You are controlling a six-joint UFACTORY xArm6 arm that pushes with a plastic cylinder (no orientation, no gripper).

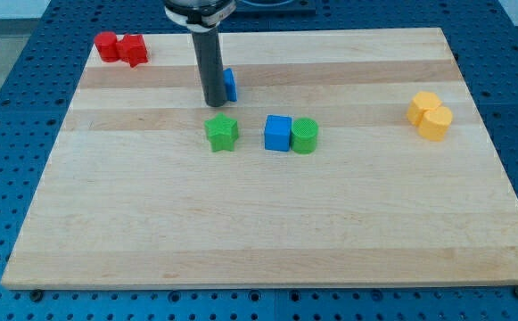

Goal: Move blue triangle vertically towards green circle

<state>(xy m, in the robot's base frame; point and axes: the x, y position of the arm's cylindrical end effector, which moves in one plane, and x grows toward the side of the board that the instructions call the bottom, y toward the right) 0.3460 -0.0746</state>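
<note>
My tip (215,103) sits on the desk (267,223), touching the left side of the blue triangle (230,85), which is mostly hidden behind the rod. No gripper on this arm, just the rod, so nothing is pinched. Blue triangle is at upper centre-left of the desk, up and to the left of the green circle (304,135). Green circle touches the blue cube (277,133) on its left. Green star (222,132) is just below my tip. Two red blocks (121,47) at top-left corner, touching. Two yellow blocks (430,115) at the right, touching.
</note>
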